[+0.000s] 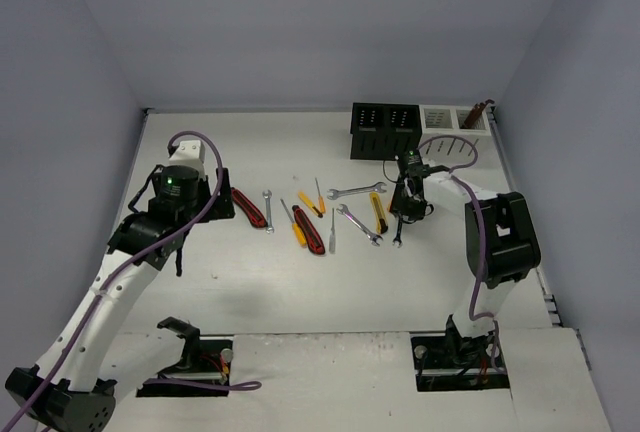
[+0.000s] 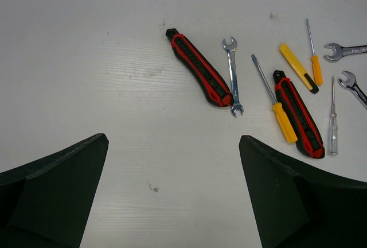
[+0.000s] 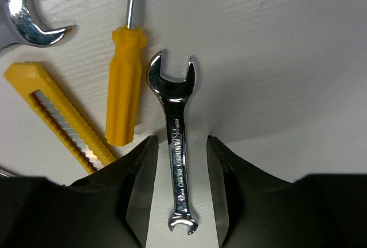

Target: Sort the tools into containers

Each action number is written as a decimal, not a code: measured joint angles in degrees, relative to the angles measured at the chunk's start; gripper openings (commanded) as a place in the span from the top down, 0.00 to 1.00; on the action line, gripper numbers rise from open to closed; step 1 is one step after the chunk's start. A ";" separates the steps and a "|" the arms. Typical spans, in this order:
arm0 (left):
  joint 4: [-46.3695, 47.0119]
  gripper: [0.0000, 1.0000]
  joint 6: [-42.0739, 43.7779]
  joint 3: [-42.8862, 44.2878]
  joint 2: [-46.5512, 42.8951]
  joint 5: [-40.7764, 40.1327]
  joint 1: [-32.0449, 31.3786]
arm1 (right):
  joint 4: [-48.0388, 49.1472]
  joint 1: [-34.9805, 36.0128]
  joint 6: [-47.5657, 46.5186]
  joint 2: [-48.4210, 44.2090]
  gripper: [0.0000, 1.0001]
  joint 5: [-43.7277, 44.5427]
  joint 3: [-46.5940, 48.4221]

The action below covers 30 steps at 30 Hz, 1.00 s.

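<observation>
**Right pincer (image 3: 182, 144) astride small wrench (image 3: 176, 156), not clamped yet**

Right pincer fingers (image 3: 137, 196) fill the bottom of the wrist view, one on each side of the wrench shank. A sliver of table (image 3: 287, 58) shows in both gaps, so the jaws are part-way in and grasping nothing (contact looks close).

Left pincer (image 2: 173, 139) is fully released over bare table, nothing between its fingers. A red-black utility knife (image 2: 199, 68) lies ahead of it. It's well apart from the wrench, so the right arm is clearly the nearer one.

Black container (image 1: 385, 130) sits just beyond the right pincer, white container (image 1: 455, 120) beyond and to its right.

Left of the right pincer lies a yellow utility knife (image 3: 57, 110), then an orange-handled screwdriver (image 3: 123, 87) just beside the wrench, not touching it.

Wrench lies flat on the table with its long axis straight down the gap between the fingers, square to the squeeze. One open end is ahead of the fingertips, the other back toward the palm.

Likely next: pinch the shank, lift, carry forward to a container (which compartment, can't tell).
</observation>
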 measured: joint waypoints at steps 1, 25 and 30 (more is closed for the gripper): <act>-0.03 0.03 -0.04 -0.12 -0.03 0.00 0.00 | 0.04 0.00 0.00 0.03 0.66 0.00 0.01; -0.65 0.03 -0.22 -1.41 -1.19 -0.03 0.00 | -0.95 -0.36 -1.27 -0.39 1.00 4.56 0.78; -0.66 0.03 -0.19 -1.39 -1.04 -0.11 0.00 | -2.63 -0.37 -3.44 -5.58 1.00 7.69 2.69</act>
